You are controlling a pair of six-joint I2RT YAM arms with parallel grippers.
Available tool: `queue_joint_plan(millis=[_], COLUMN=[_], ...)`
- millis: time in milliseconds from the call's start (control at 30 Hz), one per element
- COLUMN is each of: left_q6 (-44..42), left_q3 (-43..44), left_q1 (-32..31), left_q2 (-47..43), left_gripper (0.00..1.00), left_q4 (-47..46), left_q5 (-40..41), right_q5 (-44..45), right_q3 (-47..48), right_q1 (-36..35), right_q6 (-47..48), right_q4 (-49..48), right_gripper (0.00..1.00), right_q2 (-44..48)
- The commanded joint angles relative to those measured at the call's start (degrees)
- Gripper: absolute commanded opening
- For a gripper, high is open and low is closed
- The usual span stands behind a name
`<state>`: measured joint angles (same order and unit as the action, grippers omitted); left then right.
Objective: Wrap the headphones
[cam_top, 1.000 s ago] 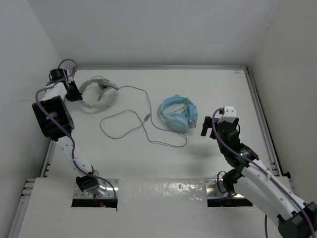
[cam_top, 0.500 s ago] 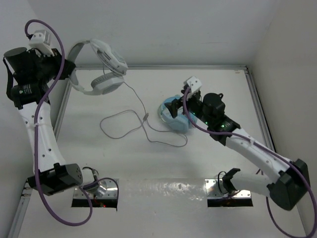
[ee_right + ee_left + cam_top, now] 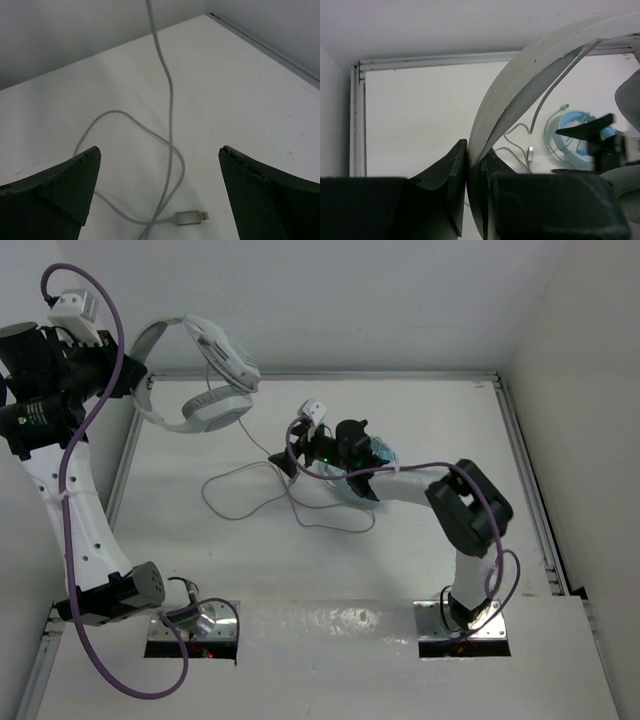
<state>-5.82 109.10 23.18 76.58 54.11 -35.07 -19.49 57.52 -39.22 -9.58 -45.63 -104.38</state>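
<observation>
Right gripper [image 3: 159, 150] swung off the light blue headphones [image 3: 384, 451] toward table centre, fingers spread wide above the grey cable [image 3: 170, 100] and its plug [image 3: 190, 217]. Left gripper [image 3: 475, 150] clamped on the headband [image 3: 520, 90]; white headphones [image 3: 215, 405] raised over the far-left corner, cable trailing down to the table [image 3: 450, 420].

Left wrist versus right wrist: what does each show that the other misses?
Only left wrist: the white headband clamped in the left gripper, and the blue headphones behind. Only right wrist: the right gripper standing wide open, seen from its own fingers. Both: the grey cable and its plug lying on the table.
</observation>
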Motion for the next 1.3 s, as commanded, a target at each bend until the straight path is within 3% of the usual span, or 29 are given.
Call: queue_joint_plan(millis=[0, 267, 367, 400, 500, 600, 733, 933, 1067, 1133, 1200, 1267], left_q6=[2.31, 4.07, 4.94, 5.29, 10.02, 15.03, 18.83, 17.87, 9.29, 3.66, -4.96, -12.50], left_q3=[3.66, 1.82, 1.56, 1.03, -2.20, -7.30, -11.62, -12.77, -14.61, -18.45, -24.07, -27.17], left_q1=[-0.33, -0.33, -0.41, -0.33, -0.33, -0.33, -0.33, -0.94, -5.94, -10.06, -13.75, -15.61], left_q2=[-2.22, -2.22, -1.96, -2.04, -1.96, -0.99, 3.04, 9.89, 13.16, 13.51, 12.90, 12.29], left_gripper=[0.00, 0.00, 0.00, 0.00, 0.00, 0.00, 0.00, 0.00, 0.00, 0.00, 0.00, 0.00], left_q4=[-1.46, -3.48, -4.62, -5.15, -9.53, -16.56, -26.48, -32.65, -35.47, -39.84, -45.63, -47.95], left_q5=[-3.86, -5.18, -5.10, -5.10, -3.44, -1.24, 5.70, 18.18, 30.03, 41.19, 49.79, 52.02], right_q5=[1.81, 8.93, 7.98, 7.62, 6.21, 3.50, -1.60, -4.50, -4.78, -3.72, 1.87, 6.45], right_q3=[9.68, 23.68, 27.90, 28.09, 24.15, 17.64, 12.01, 10.07, 12.44, 12.36, 12.44, 13.06], right_q1=[-0.59, -1.47, -1.91, -2.17, -3.58, -5.95, -12.78, -22.28, -26.08, -26.34, -26.34, -26.26], right_q6=[-2.11, -3.24, -5.00, -5.18, -6.67, -7.12, 1.03, 12.10, 17.40, 16.54, 17.57, 18.98], right_q4=[-6.15, 3.69, 8.96, 9.67, 9.07, 7.22, 12.65, 27.94, 39.46, 40.87, 42.28, 43.16], right_gripper=[0.99, 0.98, 0.72, 0.48, 0.00, 0.00, 0.00, 0.00, 0.00, 0.00, 0.00, 0.00], right_q2=[-6.43, -24.28, -28.33, -29.03, -28.26, -24.13, -16.93, -7.25, -1.55, 3.44, 9.07, 12.52])
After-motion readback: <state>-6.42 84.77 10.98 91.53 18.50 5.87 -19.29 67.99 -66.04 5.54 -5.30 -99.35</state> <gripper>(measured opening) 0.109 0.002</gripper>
